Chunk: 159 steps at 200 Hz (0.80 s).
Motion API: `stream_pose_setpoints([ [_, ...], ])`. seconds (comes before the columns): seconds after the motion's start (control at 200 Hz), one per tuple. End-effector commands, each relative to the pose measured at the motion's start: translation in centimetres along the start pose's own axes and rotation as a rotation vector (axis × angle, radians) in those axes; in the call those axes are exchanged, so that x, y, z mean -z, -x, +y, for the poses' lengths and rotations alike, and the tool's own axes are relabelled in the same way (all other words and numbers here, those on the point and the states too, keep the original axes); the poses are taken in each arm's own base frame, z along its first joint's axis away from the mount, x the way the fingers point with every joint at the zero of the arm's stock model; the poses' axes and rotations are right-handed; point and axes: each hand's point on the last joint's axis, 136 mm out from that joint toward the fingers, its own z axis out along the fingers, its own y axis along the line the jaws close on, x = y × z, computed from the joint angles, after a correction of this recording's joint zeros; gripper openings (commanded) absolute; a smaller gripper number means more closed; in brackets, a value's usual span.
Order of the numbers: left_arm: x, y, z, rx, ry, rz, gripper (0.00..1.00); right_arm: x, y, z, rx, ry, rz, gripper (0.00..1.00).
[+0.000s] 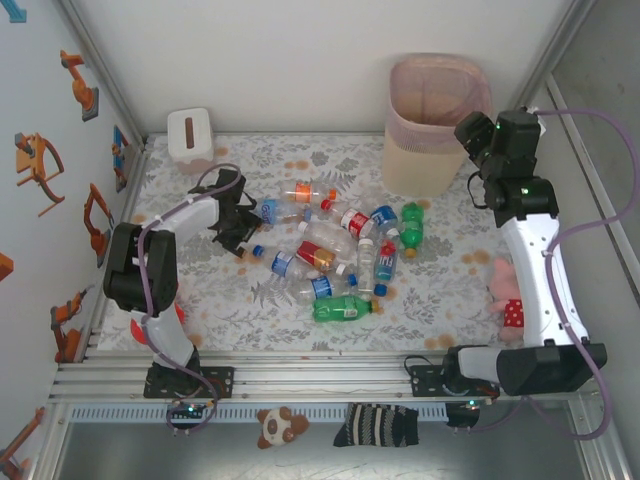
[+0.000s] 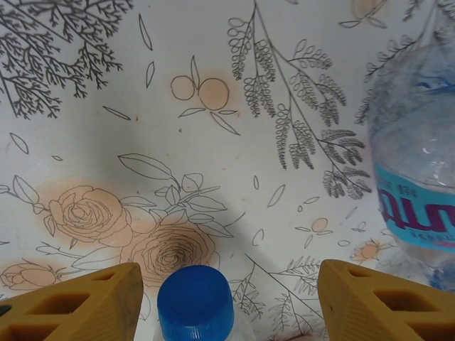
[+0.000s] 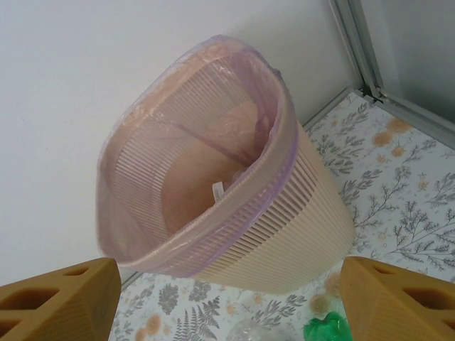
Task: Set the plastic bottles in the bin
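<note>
- The left claw (image 2: 229, 273) is spread around a blue-capped bottle (image 2: 195, 305), not pinching it.
- The right claw (image 3: 229, 270) is spread, empty, near the bin (image 3: 213, 192).
- The bottles (image 1: 330, 250) are heaped at the middle of the table (image 1: 450, 290); the bin is placed at its far right corner.

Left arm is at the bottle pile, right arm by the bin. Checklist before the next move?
1. Blue-capped clear plastic bottle lies between the fingers of the left gripper: ok, though off-centre.
2. Fingers closed on that bottle's body: no; they are spread apart.
3. Neighbouring clear bottle with turquoise label free of the fingers: cannot tell; it lies very close.
4. Right gripper open with nothing between its fingers: ok.
5. Tall beige ribbed bin with pink liner upright, mouth unblocked: ok.
</note>
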Motion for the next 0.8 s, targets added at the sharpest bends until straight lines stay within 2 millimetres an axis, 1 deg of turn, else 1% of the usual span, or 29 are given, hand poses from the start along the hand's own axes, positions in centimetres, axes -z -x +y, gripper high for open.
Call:
stream_pose_setpoints([
  [0.0, -1.2, -0.8, 0.9, 0.047, 0.031, 0.058, 0.65, 1.0, 0.5, -0.5, 0.033, -0.023, -0.031, 0.79],
  [0.18, -2.1, -1.2, 0.8, 0.06, 0.017, 0.083, 0.62, 1.1, 0.5, -0.7, 0.034, -0.03, -0.031, 0.79],
  [0.305, -2.7, -1.4, 1.4, 0.069, 0.038, 0.097, 0.61, 1.1, 0.3, -0.7, 0.034, -0.031, -0.023, 0.79],
  [0.406, -3.0, -1.7, 1.8, 0.078, 0.047, 0.109, 0.59, 1.1, 0.3, -0.8, 0.033, -0.033, -0.023, 0.79],
  [0.651, -3.1, -1.9, 2.1, 0.103, 0.041, 0.112, 0.52, 1.3, 0.3, -0.8, 0.028, -0.034, -0.024, 0.79],
  [0.791, -2.9, -2.1, 1.9, 0.108, 0.034, 0.121, 0.51, 1.4, 0.3, -0.9, 0.029, -0.035, -0.025, 0.79],
])
